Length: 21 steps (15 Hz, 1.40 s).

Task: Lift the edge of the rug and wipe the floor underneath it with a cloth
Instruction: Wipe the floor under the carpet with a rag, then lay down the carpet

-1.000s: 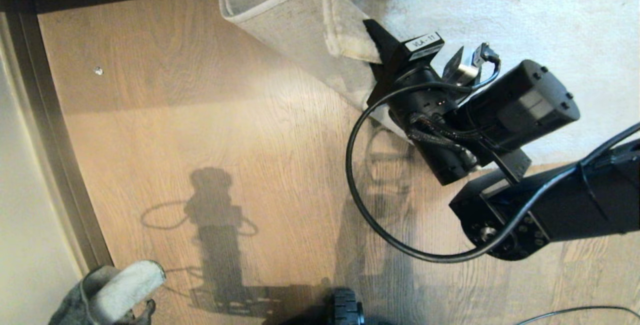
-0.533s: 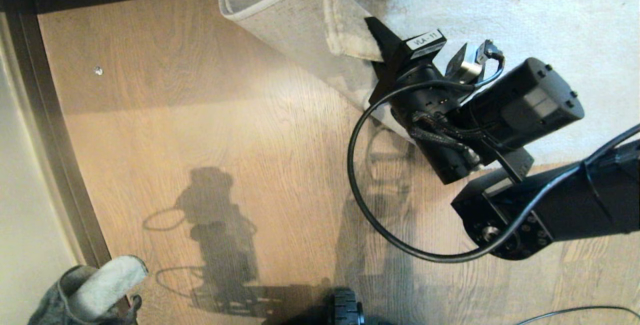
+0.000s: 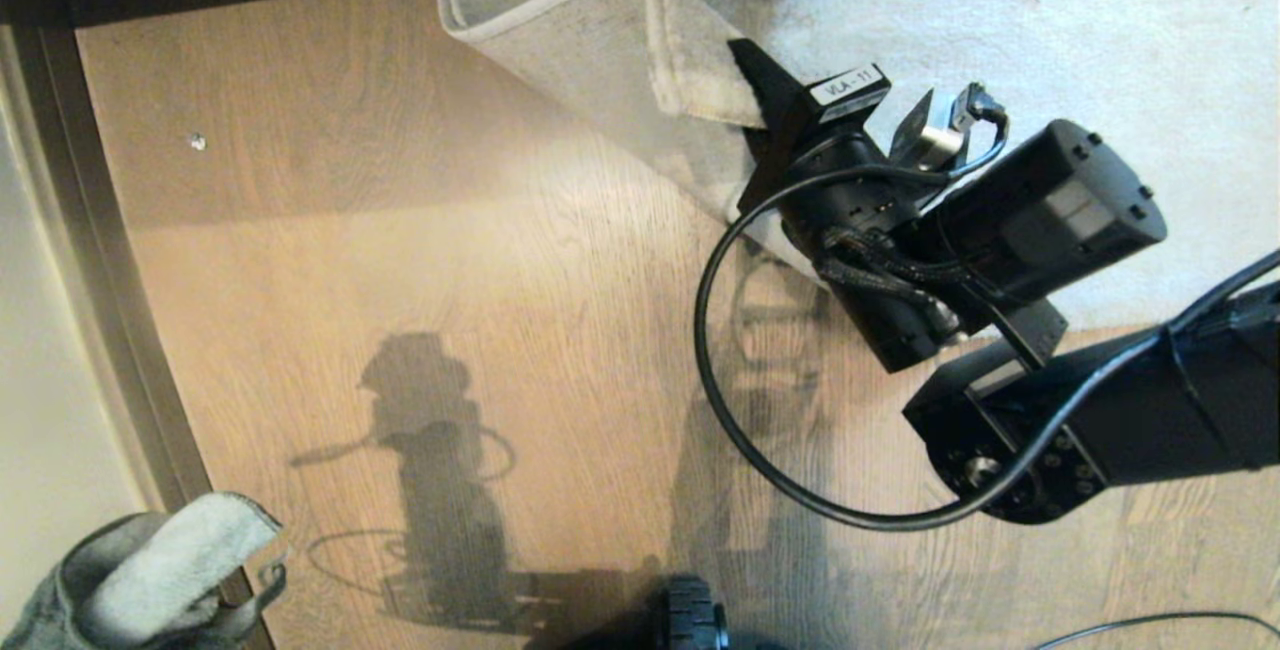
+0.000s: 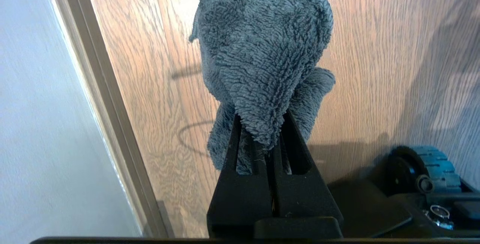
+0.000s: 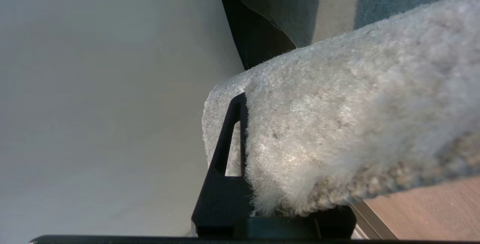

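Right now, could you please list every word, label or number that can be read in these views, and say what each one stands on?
"VLA-11": black print on a small white label stuck on the right gripper, seen in the head view.
No other text shows in any view.

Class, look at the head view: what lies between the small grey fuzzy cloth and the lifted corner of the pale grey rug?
Only bare brown wood-plank floor with shadows, between cloth and rug edge.

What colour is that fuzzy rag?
The cloth is fuzzy grey; the left wrist view shows it best.
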Tool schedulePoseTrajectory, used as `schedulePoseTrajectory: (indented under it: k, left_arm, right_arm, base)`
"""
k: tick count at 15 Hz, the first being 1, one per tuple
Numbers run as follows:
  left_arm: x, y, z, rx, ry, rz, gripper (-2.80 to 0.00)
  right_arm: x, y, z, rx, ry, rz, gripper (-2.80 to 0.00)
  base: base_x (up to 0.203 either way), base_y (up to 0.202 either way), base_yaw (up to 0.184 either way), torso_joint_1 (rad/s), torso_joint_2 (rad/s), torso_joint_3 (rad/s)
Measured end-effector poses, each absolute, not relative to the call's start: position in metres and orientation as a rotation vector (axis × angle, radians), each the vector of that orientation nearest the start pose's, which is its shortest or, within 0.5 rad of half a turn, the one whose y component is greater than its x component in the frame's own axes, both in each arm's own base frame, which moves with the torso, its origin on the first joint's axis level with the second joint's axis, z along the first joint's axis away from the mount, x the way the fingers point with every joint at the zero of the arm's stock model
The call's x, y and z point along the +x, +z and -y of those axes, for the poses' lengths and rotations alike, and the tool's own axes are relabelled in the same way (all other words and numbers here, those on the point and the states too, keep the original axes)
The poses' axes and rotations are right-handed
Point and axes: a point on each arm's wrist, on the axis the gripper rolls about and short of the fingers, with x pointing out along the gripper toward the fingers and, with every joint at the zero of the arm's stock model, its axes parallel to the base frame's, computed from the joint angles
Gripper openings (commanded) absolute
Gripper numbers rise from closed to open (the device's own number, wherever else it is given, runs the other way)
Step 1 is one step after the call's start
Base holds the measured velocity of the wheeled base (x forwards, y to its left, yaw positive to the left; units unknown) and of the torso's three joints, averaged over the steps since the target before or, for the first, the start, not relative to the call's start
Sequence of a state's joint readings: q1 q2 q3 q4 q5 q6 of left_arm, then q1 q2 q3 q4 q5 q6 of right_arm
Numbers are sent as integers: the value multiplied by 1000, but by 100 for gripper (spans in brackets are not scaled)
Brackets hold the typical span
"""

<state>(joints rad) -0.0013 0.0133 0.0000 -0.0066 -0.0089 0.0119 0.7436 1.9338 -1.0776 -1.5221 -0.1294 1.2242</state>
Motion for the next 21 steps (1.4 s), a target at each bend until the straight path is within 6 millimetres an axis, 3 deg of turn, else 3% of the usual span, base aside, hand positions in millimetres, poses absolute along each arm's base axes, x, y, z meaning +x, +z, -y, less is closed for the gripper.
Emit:
schedulePoseTrajectory:
  k: [19, 20, 21]
  left_arm:
    - [-23, 76, 0, 11, -11, 7, -280]
    - [-23, 76, 0, 10, -11, 7, -280]
    - [-23, 76, 0, 11, -11, 7, -280]
  right_arm:
    - [264, 265, -239, 1450, 931, 172, -280]
    - [264, 265, -239, 1451, 930, 172, 0]
    - [263, 264, -239, 1449, 927, 171, 0]
  base:
    - [0, 0, 0, 0, 0, 0]
    - [0, 0, 0, 0, 0, 0]
    - [0, 0, 0, 0, 0, 0]
